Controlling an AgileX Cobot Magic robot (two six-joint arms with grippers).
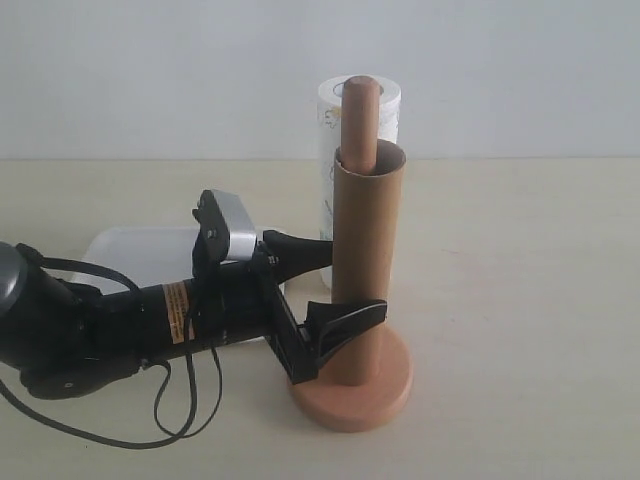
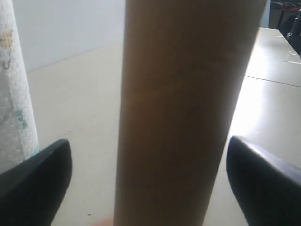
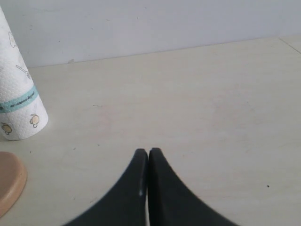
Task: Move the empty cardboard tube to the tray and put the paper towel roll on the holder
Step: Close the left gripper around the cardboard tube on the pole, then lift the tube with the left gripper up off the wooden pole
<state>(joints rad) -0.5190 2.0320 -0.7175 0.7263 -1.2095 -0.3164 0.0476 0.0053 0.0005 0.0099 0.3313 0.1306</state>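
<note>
Near the middle of the pale tabletop (image 1: 520, 300) stands the light-brown wooden holder (image 1: 360, 395), a round disc base with an upright dowel. The long plain brown cardboard tube (image 1: 368, 250) sits upright over that dowel, its foot visible below the gripper, and the dowel's rounded top pokes out above the tube's rim.

At 12 o'clock from the holder, just behind it, the thick white embossed paper towel roll (image 1: 328, 170) stands on end on the table. At about 9 o'clock, partly hidden by the black arm, lies the shallow white foam tray (image 1: 130, 250).

The left gripper (image 1: 352, 277) reaches in from 9 o'clock and straddles the lower part of the tube. Its jaws are spread wide; the left wrist view shows a gap between the tube (image 2: 183, 117) and each black finger (image 2: 37, 183), so nothing is grasped.

The right gripper (image 3: 148, 155) shows only in its own wrist view. Its jaws are pressed together on nothing, over bare table, with the roll's teal-banded foot (image 3: 16, 94) and an edge of the disc base (image 3: 7, 181) also caught by that camera.
</note>
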